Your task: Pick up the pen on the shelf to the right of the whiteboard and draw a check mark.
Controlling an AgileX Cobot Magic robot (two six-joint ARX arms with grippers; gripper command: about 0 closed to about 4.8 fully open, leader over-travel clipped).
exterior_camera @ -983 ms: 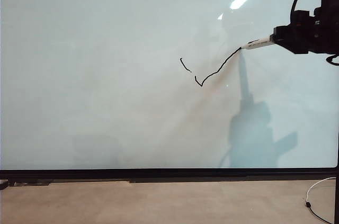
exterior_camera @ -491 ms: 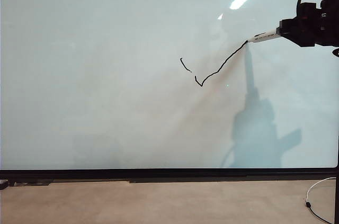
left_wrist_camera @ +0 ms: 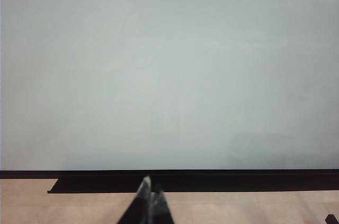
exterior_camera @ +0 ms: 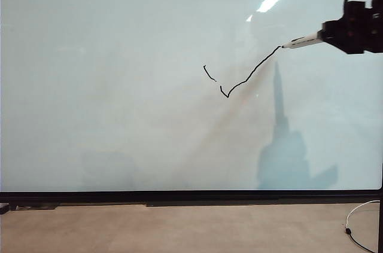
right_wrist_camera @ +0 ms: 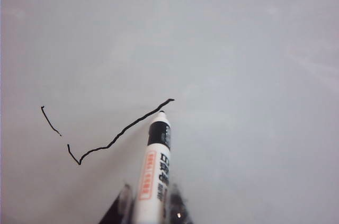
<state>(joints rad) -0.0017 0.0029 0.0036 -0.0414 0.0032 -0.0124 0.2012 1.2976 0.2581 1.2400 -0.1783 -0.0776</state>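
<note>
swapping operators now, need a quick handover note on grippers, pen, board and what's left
Right gripper: shut on the pen, at the upper right of the whiteboard.
Left gripper: shut, empty, low near the board's bottom frame.
Pen tip sits at the top end of the check mark; whether it touches the board is unclear.
Done: pen picked up, both strokes drawn, with a gap in the short one.
Left: probably just lifting the pen away.

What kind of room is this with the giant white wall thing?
Probably a robot lab or classroom. A huge whiteboard fills the view above a tan floor. The right hand holds a pen by a drawn check mark; ceiling lights reflect in the board.
</note>
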